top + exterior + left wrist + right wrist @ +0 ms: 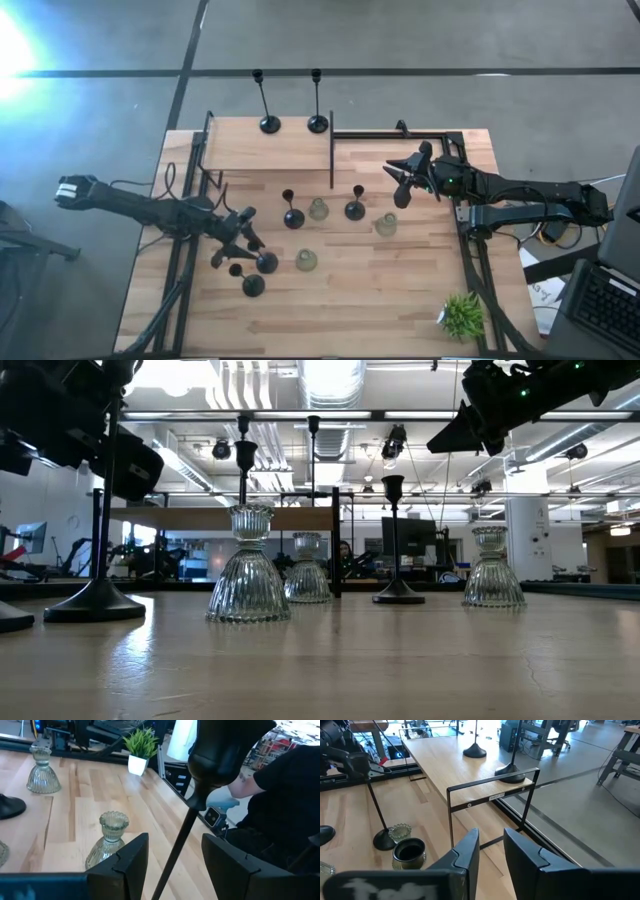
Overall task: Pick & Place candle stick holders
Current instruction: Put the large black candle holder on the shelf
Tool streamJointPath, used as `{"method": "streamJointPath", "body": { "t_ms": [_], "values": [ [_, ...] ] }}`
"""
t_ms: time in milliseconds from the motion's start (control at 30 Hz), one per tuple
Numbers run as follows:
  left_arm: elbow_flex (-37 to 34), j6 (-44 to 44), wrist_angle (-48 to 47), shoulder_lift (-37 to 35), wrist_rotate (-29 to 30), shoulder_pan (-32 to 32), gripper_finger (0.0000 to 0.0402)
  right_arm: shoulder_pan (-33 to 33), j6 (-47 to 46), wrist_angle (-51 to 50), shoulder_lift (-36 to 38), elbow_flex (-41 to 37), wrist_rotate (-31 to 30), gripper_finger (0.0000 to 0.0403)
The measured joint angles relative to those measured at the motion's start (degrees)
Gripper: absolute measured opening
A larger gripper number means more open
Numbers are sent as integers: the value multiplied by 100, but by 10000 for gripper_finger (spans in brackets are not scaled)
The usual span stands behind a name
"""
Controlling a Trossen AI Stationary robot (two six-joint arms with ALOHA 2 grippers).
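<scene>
**A:** Candle stick holders (266, 262), two black ones, stand near left. From above we see the left gripper (238, 238) right over them.

**B:** Its wrist view gives us what the high view hides: a thin black stem (175, 855) rises between the spread fingers (127, 865), clear of both.

**A:** Mid-table we count two short black holders (293, 218) and three glass holders (318, 209). Two tall ones (270, 124) sit on the far shelf (240, 150).

**B:** At the far right, the right gripper (402, 188) hangs above the table. Its own view shows us its fingers (465, 852) slightly parted, with nothing between them.
</scene>
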State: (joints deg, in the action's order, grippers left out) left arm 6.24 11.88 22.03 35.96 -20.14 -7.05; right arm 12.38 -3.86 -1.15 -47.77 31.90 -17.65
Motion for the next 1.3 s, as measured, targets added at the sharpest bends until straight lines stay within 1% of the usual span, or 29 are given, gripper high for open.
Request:
{"method": "streamJointPath", "body": {
  "t_ms": [267,433,600,667,800,833,1033,1133,1233,1300],
  "values": [
    [73,-18,62,80,2,0,187,0,0,0,0,0,1,68],
    [189,-264,65,146,2,0,164,0,0,0,0,2,2,75],
    [254,-332,69,182,2,0,116,0,0,-2,0,-2,2,83],
    [263,-405,58,184,2,0,90,0,0,-5,-1,-11,2,86],
    [288,-701,74,184,33,2,23,0,0,-9,-2,-29,2,89],
    [295,-712,72,184,24,4,18,0,-2,-11,-2,-33,2,89],
    [295,-765,46,149,131,2,18,0,-1,-9,-2,-33,2,77],
    [295,-946,43,77,301,7,18,0,0,-9,-2,-33,2,71],
    [295,-1079,29,-24,691,9,18,0,0,-7,-2,-33,2,68],
    [295,-1120,-24,-99,1071,9,18,0,-2,-8,-2,-33,2,69]
  ]
}}
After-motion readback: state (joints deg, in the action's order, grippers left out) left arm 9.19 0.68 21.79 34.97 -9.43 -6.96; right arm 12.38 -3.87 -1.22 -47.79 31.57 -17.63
